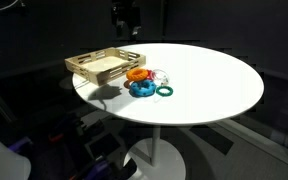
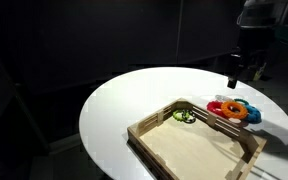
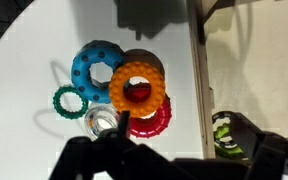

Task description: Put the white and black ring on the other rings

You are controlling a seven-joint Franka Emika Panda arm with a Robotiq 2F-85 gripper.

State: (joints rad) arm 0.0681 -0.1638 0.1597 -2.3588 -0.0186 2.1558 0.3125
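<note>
In the wrist view a green ring [image 3: 70, 100], a blue ring [image 3: 96, 67] and an orange ring [image 3: 136, 90] lie bunched on the table [image 3: 29, 50] beside the tray [image 3: 254, 70]. A lime green and black ring [image 3: 224, 135] lies inside the tray; the gripper [image 2: 238, 72] hangs above, fingers spread wide, empty.

As I see it from the controls: tray [image 1: 102, 66], pale matt wood; table [image 1: 219, 85], smooth matt white; orange ring [image 3: 114, 92], blue ring [image 3: 84, 66] and green ring [image 3: 57, 100], knobbly, slightly glossy plastic.
</note>
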